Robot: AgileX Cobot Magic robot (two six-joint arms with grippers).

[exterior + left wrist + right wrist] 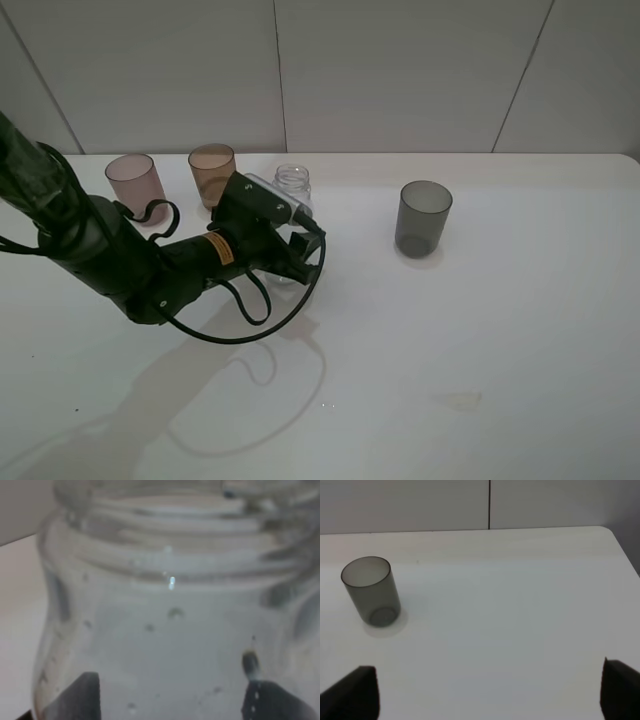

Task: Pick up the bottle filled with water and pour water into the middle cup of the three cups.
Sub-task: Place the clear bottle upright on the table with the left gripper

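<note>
- Left tool (pixel 292 243): reaches from the left arm to the bottle (pixel 293 186), its two fingers set on either side of the lower body. In the left wrist view the dark fingertips (pixel 75 695) lie against the clear wall of the bottle (pixel 170 630); the tool appears clamped on it, though the close blur leaves contact uncertain.
- Bottle: stands upright and uncapped on the white surface (pixel 480 330), just right of the middle cup (pixel 212 173) in the high view, threaded neck showing above the tool.
- Middle cup: amber-brown, upright, near the back edge of the surface.
- Pinkish-mauve cup (pixel 135 186): upright, just left of the amber one.
- Smoky grey cup (pixel 423 218): upright, well apart to the right; also seen in the right wrist view (pixel 371 591).
- Right tool (pixel 490 690): fingers spread wide apart, holding nothing, above bare surface (pixel 520 620).
</note>
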